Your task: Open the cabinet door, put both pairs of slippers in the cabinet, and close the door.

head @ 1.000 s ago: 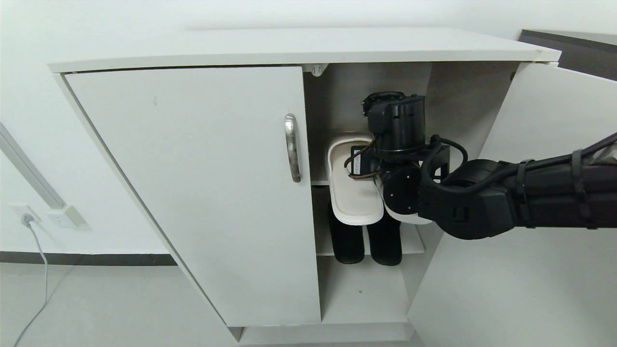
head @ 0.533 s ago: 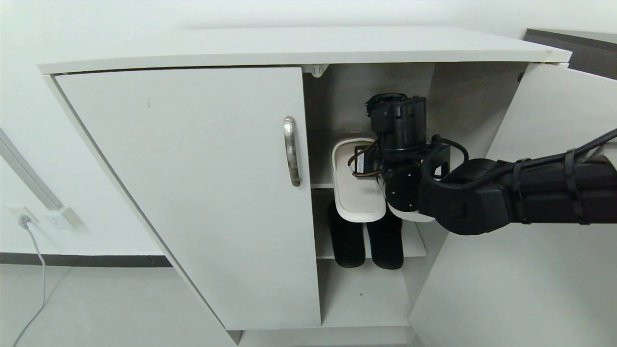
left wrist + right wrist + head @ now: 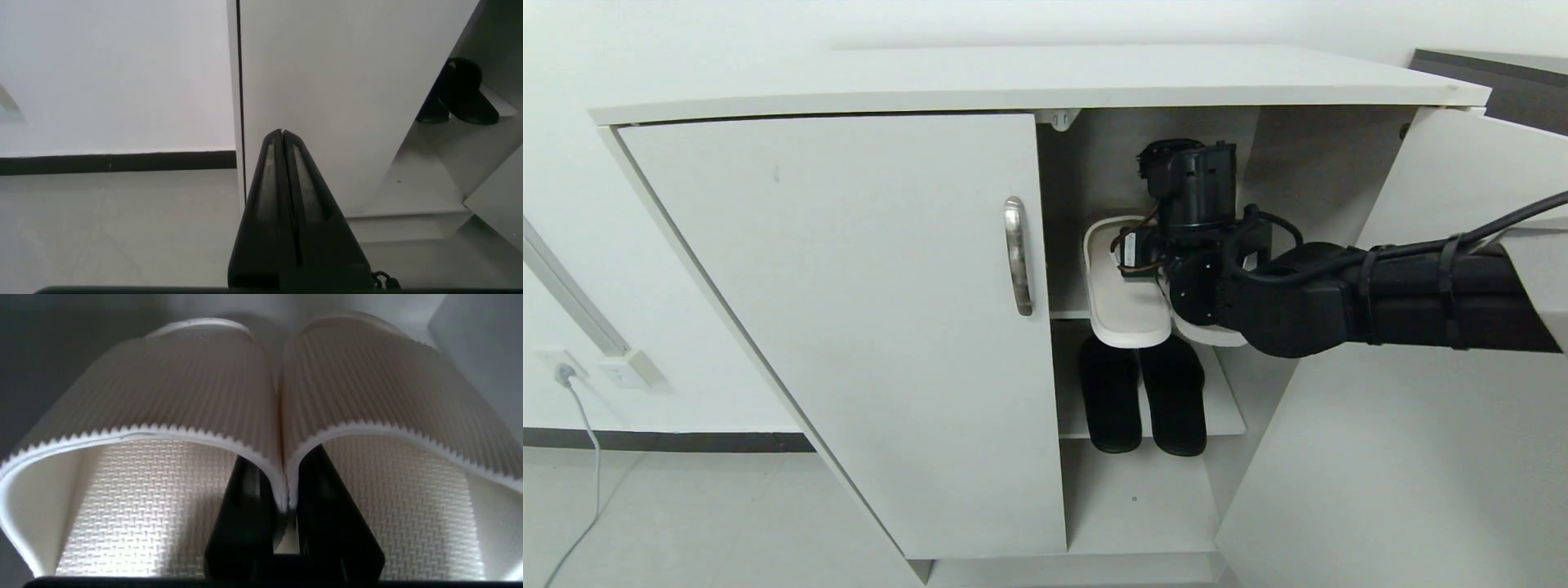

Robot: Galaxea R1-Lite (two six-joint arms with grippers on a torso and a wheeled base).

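Right now the right gripper sits inside the open right half of the tall white laminate cabinet, at the level of the upper compartment. Its two black fingers are closed together, one slid under each strap, pinching the adjoining inner walls of the pair of cream-white ribbed foam slippers. The white slippers lie side by side and touching, toes pointing away from the wrist into the cabinet, heels hanging out toward the robot past the front edge of the upper shelf. Whether their soles touch that shelf cannot be told.

Directly below the right gripper, the pair of black rubber slippers lies flat on the middle white shelf, side by side, heels slightly over its front edge. To the gripper's left hangs the closed white left door with its upright brushed-metal handle. To its right, past the forearm, the white right door is swung wide open.

The left gripper is low and well apart from the other, fingers pressed fully together with nothing between them, pointing at the lower part of the closed door; the black slippers lie beyond it to one side.
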